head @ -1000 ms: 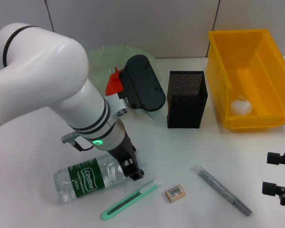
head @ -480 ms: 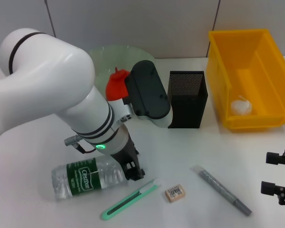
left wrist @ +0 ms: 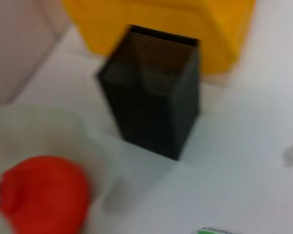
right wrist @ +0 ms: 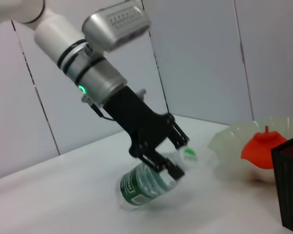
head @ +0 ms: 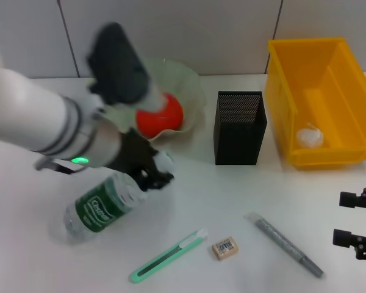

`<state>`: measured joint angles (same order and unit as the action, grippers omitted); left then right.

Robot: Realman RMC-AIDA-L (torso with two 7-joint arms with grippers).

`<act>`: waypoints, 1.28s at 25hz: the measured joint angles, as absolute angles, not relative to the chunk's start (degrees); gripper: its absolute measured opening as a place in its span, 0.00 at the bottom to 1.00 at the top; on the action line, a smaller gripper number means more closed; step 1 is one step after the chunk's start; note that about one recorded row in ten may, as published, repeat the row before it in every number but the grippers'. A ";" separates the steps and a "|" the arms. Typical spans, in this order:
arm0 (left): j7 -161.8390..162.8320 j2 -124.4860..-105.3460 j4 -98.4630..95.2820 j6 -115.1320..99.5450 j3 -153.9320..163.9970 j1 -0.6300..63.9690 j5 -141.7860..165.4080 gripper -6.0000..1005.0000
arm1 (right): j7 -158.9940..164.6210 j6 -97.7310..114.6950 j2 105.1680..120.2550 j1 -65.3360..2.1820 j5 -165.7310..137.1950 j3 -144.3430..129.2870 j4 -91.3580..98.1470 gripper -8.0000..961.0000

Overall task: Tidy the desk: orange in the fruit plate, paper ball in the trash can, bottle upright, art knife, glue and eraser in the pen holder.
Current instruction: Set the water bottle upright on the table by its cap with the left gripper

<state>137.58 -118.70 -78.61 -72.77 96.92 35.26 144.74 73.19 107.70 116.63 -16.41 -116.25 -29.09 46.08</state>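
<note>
While angled, left tool (head: pixel 151 174) grips tilted bottle (head: pixel 104 206)

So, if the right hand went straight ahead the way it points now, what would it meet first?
Probably the pen: the right hand, open at the table's right edge, points left toward it. Height is unclear, so it might pass above.

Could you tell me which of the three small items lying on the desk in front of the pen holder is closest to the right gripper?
The grey glue pen: it lies farthest toward the right gripper, beyond the eraser and the green art knife.
</note>
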 joint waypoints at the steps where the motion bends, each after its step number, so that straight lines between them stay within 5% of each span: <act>1: 134.65 -118.66 -84.52 -73.25 90.23 29.13 142.73 0.45 | 73.24 107.72 116.69 -16.55 -116.21 -29.09 46.10 0.84; 18: 110.90 -118.68 -83.40 -59.47 76.24 9.14 108.21 0.48 | 75.65 108.15 117.94 -19.09 -116.01 -29.01 46.25 0.84; 32: 87.18 -118.73 -63.99 -55.87 76.05 10.39 80.96 0.50 | 76.37 109.60 118.15 -19.05 -115.41 -29.00 46.38 0.84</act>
